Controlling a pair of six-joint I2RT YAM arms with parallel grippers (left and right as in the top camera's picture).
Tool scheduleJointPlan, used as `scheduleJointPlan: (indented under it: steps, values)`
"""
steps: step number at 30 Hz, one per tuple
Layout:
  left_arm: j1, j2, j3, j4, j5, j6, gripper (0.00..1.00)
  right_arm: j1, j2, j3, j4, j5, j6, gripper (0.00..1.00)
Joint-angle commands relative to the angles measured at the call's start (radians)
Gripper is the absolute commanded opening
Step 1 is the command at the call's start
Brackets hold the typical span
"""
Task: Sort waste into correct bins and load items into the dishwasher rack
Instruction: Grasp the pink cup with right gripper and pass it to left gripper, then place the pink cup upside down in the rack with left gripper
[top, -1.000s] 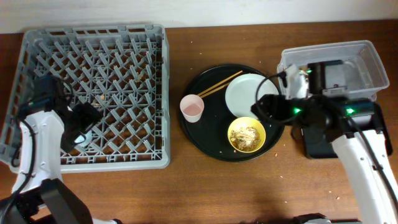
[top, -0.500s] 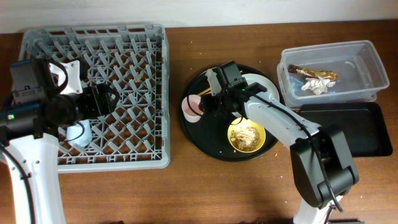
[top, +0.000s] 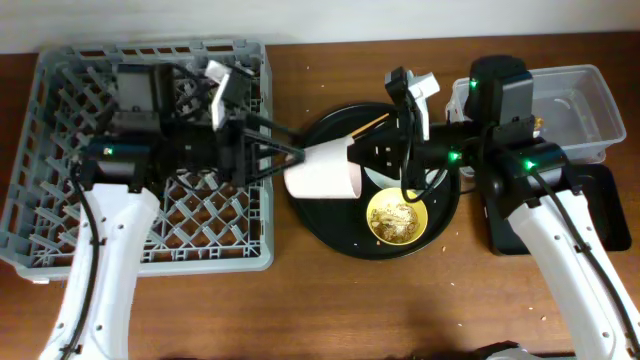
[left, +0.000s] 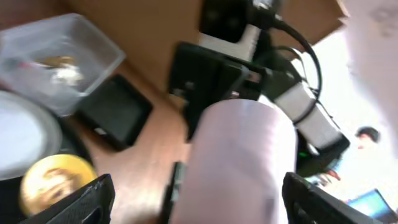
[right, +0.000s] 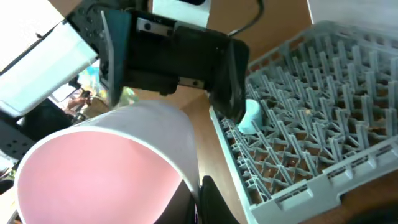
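The small pink cup (top: 322, 170) hangs on its side above the gap between the dishwasher rack (top: 60, 70) and the round black tray (top: 330, 225). My right gripper (top: 360, 155) is shut on its rim, one finger inside and one outside (right: 199, 186). From the left, my left gripper (top: 290, 160) stands open around the cup's base (left: 242, 162), its fingers (left: 93, 199) clear of the sides. On the tray lie the yellow bowl (top: 397, 217) with food scraps, the white plate (top: 383, 176) and chopsticks (top: 355, 132). A light-blue cup (right: 249, 118) sits in the rack.
The clear tub (top: 580, 110) at the back right holds a gold wrapper (left: 59, 62) and white paper (left: 65, 74). The flat black tray (top: 610, 210) lies in front of it, partly under my right arm. Crumbs dot the wood.
My right gripper has shut on the pink cup's rim and lifted it off the round tray toward the rack. My left gripper has left the rack and come up around the cup.
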Motion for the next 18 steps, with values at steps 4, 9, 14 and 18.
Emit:
scheduleJointPlan:
  steps: [4, 9, 14, 18]
  values:
    - [-0.127, 0.003, 0.005, 0.007, 0.117, 0.016, 0.71, -0.001, 0.002, 0.004, 0.148, -0.04, 0.088, 0.04]
    - [-0.116, 0.003, 0.006, 0.007, -0.042, -0.027, 0.58, -0.001, 0.002, 0.004, 0.137, -0.033, 0.117, 0.37]
    - [0.027, -0.04, 0.006, -0.249, -0.976, -0.113, 0.54, -0.099, -0.021, 0.004, -0.251, 0.475, 0.117, 0.65]
    - [0.037, -0.029, 0.004, -0.426, -1.587, -0.336, 0.54, -0.098, -0.02, 0.004, -0.368, 0.547, 0.113, 0.66]
